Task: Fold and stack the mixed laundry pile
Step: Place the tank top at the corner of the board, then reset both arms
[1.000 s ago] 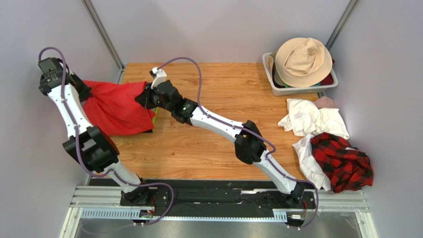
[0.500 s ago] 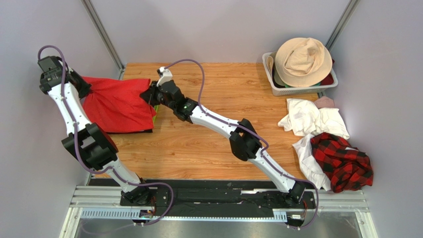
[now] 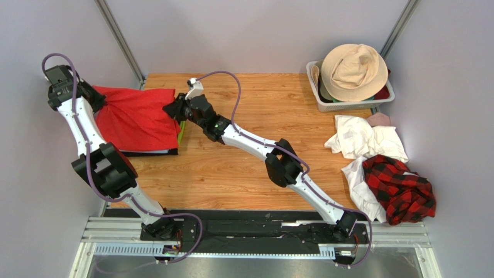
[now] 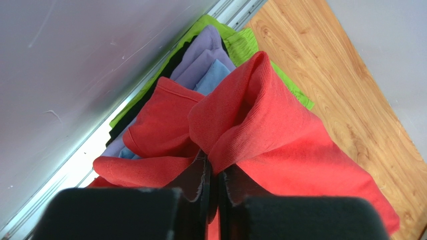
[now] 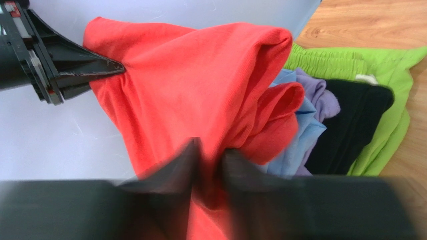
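The bright red T-shirt [image 3: 136, 116] hangs stretched between my two grippers at the table's far left, draped over a stack of flat cloths. My left gripper [image 3: 95, 97] is shut on its left corner, seen close in the left wrist view [image 4: 213, 167] with red fabric [image 4: 280, 130] pinched between the jaws. My right gripper [image 3: 174, 108] is starting to open at the right corner [image 5: 210, 150]. The rest of the pile lies at the right edge: white cloths [image 3: 362, 139], a red-and-black plaid shirt [image 3: 400, 188] and a small pink piece [image 3: 380, 119].
Under the red shirt lies a stack of green [image 5: 381, 130], black [image 5: 351, 120] and light blue [image 5: 295, 150] cloths against the left wall. A white slatted basket [image 3: 348, 103] with a beige bucket hat [image 3: 353, 69] stands at the far right. Grey walls close both sides.
Both grippers have moved toward the far edge, carrying the red T-shirt with them. It is now stretched flatter, and the stack's near black edge shows below it.
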